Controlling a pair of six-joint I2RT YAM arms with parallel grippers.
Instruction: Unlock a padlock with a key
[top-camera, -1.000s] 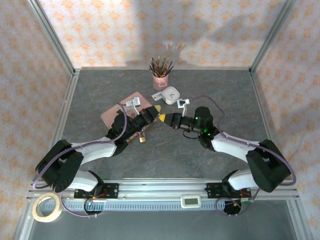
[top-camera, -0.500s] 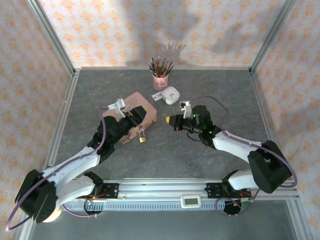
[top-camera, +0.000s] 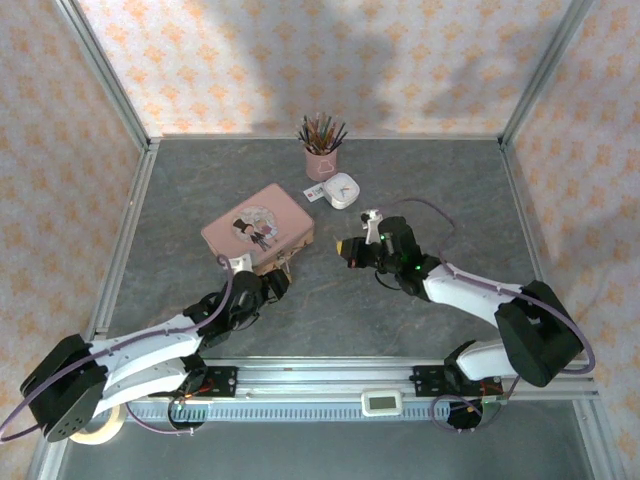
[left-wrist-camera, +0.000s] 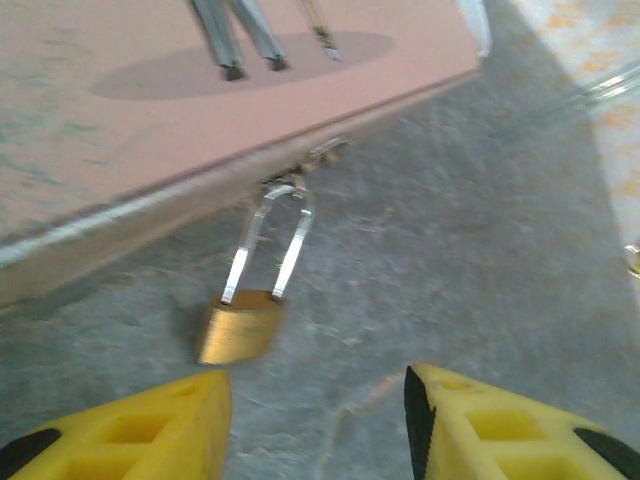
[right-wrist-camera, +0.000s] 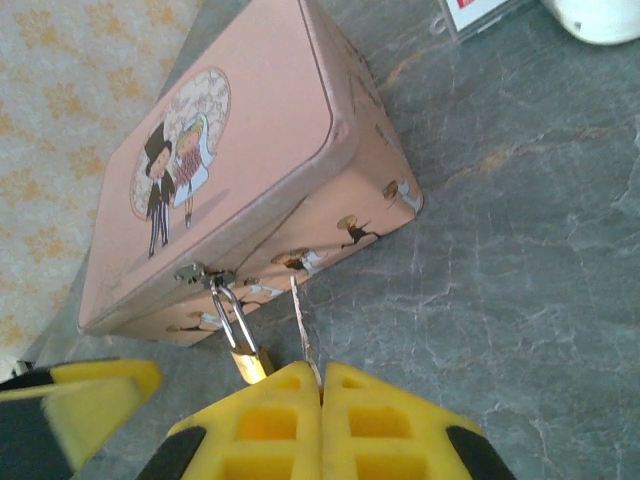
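Note:
The tiny brass padlock (left-wrist-camera: 238, 328) hangs by its thin silver shackle from the hasp on the front of the pink tin (top-camera: 258, 228). Its body rests on the grey floor. My left gripper (left-wrist-camera: 318, 420) is open and low, just short of the padlock (top-camera: 287, 266), with nothing between its yellow fingers. My right gripper (right-wrist-camera: 321, 400) is shut on a thin silver key (right-wrist-camera: 303, 325). The key's blade points up toward the tin, just right of the padlock (right-wrist-camera: 248, 362) and apart from it. In the top view my right gripper (top-camera: 347, 248) sits right of the tin.
A pink cup of pencils (top-camera: 321, 150), a small white clock (top-camera: 342, 189) and a card (top-camera: 315, 193) stand behind the tin. Metal frame posts and patterned walls ring the grey floor.
My left arm has pulled back off the tin toward the near edge, uncovering the lid, and its gripper now sits low before the padlock. My right gripper has backed slightly right with the key.

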